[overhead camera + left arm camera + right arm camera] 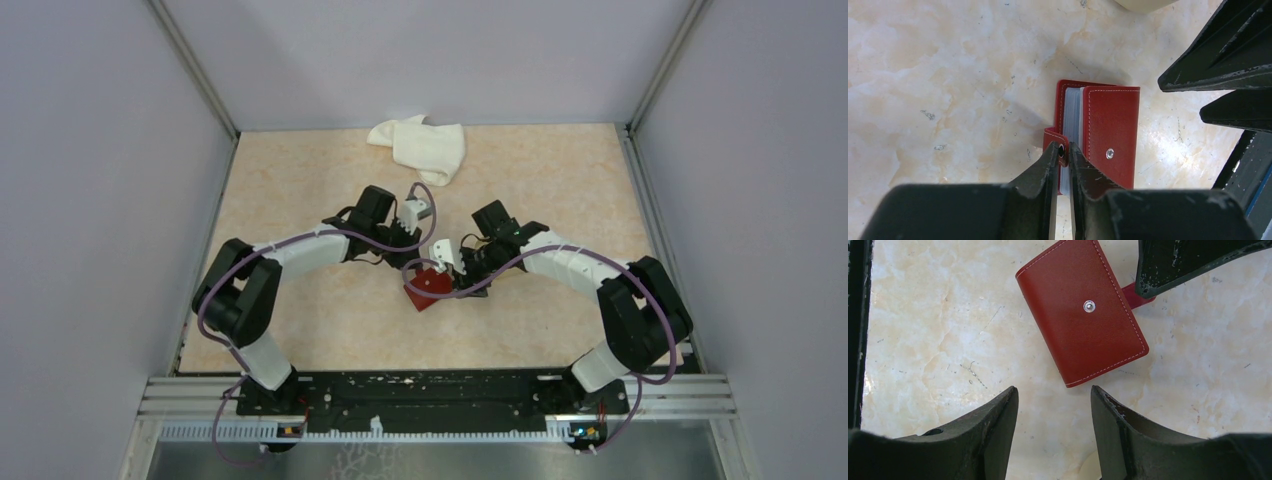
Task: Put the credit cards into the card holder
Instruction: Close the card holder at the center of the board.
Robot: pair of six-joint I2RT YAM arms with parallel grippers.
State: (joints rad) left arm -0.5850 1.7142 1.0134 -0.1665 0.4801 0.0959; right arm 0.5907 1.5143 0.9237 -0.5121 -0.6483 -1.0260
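Left gripper (1063, 152), fingers pressed almost together, pinches the snap tab (1053, 137) of the card holder (1110, 130), which lies flat on the worktop (948, 100), with pale sleeves showing along the tab-side edge. Right gripper (1054, 395) hangs with fingers spread just beside the card holder's short edge, not touching it. White cloth (420, 145) lies well beyond the card holder.

Crumpled white cloth (425, 148) at the far edge, beige marbled tabletop (300, 190), grey walls (90, 200), pale rounded rim (1143, 4), perhaps a tray
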